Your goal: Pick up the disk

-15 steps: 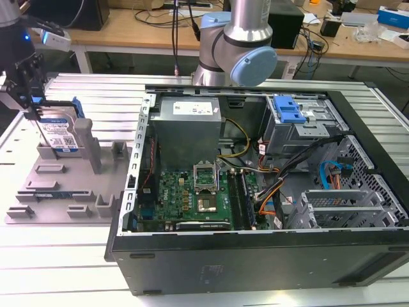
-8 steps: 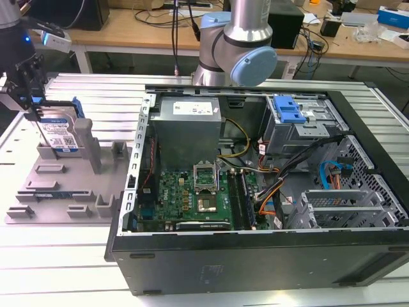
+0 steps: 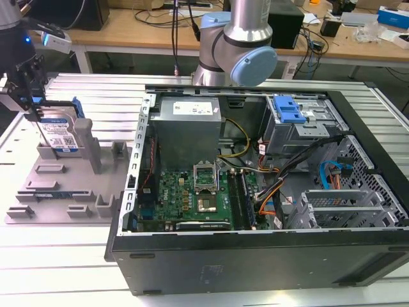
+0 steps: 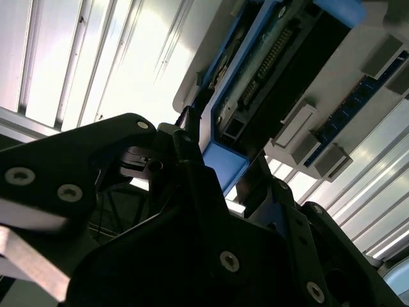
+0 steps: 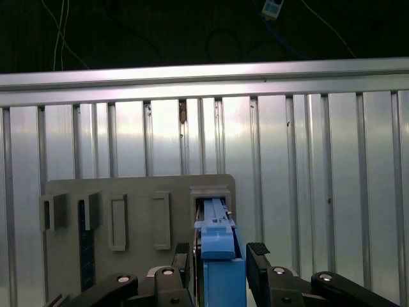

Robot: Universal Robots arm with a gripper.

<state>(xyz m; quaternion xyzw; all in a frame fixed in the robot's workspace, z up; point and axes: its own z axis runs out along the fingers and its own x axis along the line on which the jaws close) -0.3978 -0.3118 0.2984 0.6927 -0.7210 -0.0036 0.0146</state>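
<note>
Ribbed metal tabletop point(image 3: 96, 96) carries a grey holder point(image 3: 64, 185) and, to the exterior view's right of it, an open computer case point(image 3: 255, 256). Wooden benches with cables stand behind.

Inside the case are a motherboard point(image 3: 192, 192), a grey power supply point(image 3: 188, 128), a drive cage with a blue latch point(image 3: 287, 110), and loose cables point(image 3: 271, 192).

The holder has several slots. One takes the disk point(image 3: 61, 133), and a dark blue strip point(image 5: 85, 246) sits in another.

The disk stands on edge with its broad faces upright and its labelled face toward the exterior camera. A blue rail runs up the side on the exterior view's right, so the long axis looks upright. The slot hides the lower end.

The claw point(image 3: 32, 110) is at the disk's upper part. In the first wrist view its fingers point(image 5: 259, 251) stand open on both sides of the disk's blue edge, not yet gripping it.
</note>
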